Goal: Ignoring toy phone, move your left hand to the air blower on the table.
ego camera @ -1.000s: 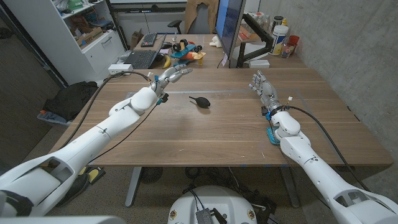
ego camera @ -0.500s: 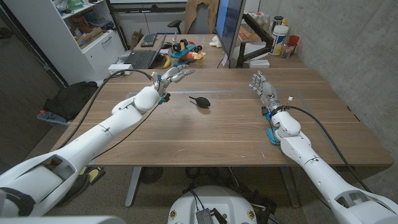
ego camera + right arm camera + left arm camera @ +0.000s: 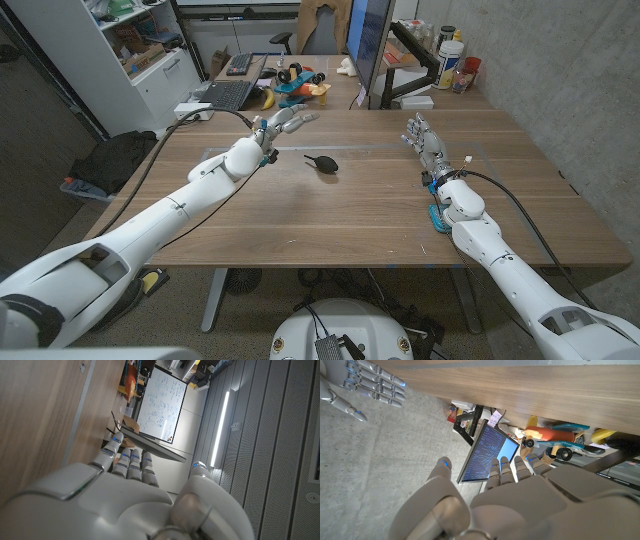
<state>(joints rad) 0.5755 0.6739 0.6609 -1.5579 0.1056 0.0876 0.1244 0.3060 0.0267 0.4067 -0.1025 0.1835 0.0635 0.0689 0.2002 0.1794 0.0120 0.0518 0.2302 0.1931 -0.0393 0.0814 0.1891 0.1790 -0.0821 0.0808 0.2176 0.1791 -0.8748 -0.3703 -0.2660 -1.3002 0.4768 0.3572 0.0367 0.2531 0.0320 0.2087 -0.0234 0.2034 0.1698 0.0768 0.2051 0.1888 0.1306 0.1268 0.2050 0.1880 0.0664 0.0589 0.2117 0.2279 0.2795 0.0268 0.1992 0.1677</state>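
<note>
Hovering left hand point(image 3: 282, 123), fingers apart, near air blower point(image 3: 323, 162).

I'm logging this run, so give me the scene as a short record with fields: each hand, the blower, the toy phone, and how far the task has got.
left hand: open, raised over the table's far left part, fingers pointing away from the robot
right hand: open, on the table's right side, holding nothing
air blower: black, lying on the table, right of the left hand, untouched
toy phone: turquoise, partly hidden beside the right forearm
task status: left hand not yet at the blower
</note>
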